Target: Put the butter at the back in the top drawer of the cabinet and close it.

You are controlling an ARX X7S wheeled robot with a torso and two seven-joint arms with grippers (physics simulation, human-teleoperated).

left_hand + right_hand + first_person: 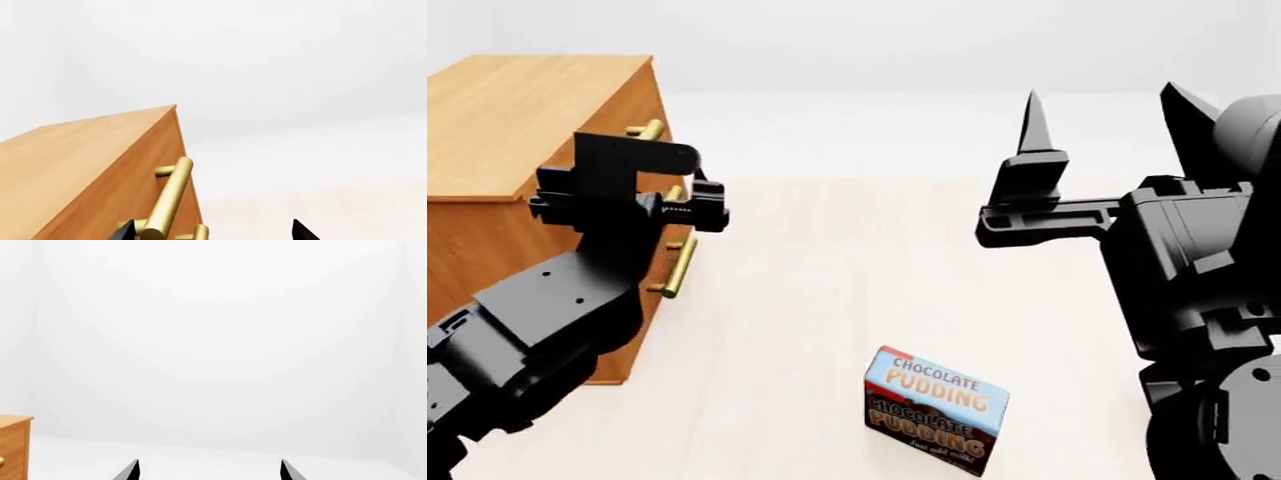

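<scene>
butter not visible in any view, cabinet (pixel 521 120) at floor's left edge, top drawer (pixel 127 200) handle by left gripper (pixel 213 231), spread, arm hides drawer fronts in head view, right gripper (pixel 208 471) spread, empty, pudding box (pixel 934 410) head view only

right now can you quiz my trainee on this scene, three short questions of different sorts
1. True or false: the left gripper has closed on the top drawer's handle.
2. Which box stands on the floor in the head view? A) butter B) Chocolate Pudding box C) no box
3. Fill in: the right gripper is raised with its fingertips pointing ____ and holding nothing.

Key
1. False. The fingertips are spread, with the handle just inside one of them.
2. B. The butter shows in no view.
3. Up.
</scene>
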